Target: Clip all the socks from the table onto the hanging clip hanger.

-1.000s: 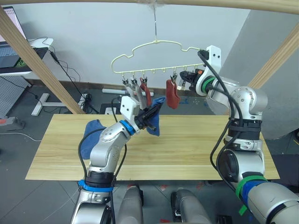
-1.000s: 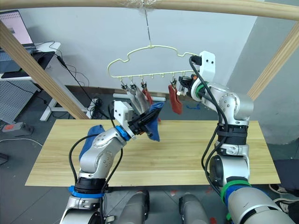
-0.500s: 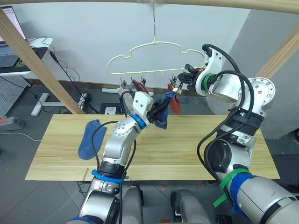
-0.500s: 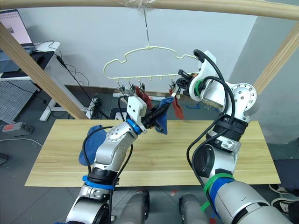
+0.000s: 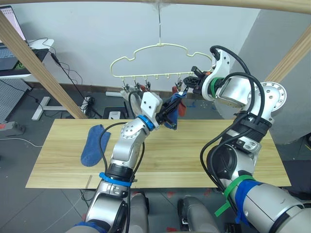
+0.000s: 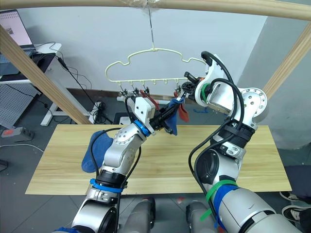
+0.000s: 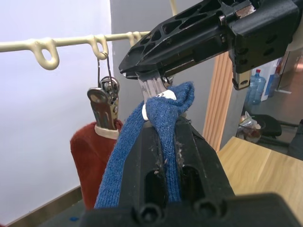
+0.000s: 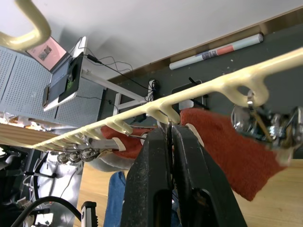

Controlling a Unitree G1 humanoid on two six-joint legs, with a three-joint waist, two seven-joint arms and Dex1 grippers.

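My left gripper (image 5: pixel 172 105) is shut on a blue sock (image 7: pixel 165 109) and holds it up at the clip hanger's (image 5: pixel 160 46) lower bar. The sock's cuff touches a metal clip (image 7: pixel 152 87). My right gripper (image 8: pixel 169 135) is shut on that clip. A rust-red sock (image 8: pixel 227 142) hangs from the neighbouring clip, just behind the blue one. Another rust-red sock (image 6: pixel 149 100) hangs further left, partly hidden by my left wrist. A second blue sock (image 5: pixel 92 144) lies flat on the left part of the table (image 5: pixel 194 160).
Round wooden frame bars slant up on the left (image 5: pixel 39 63) and right (image 5: pixel 291 53), and one runs across the top, carrying the hanger's hook. A desk with a laptop (image 5: pixel 9 56) and floor cables lie beyond the table's far left.
My left gripper has carried the blue sock up and to the right, to the clip. My right gripper has stayed shut on that clip. The hanger has swung slightly left.
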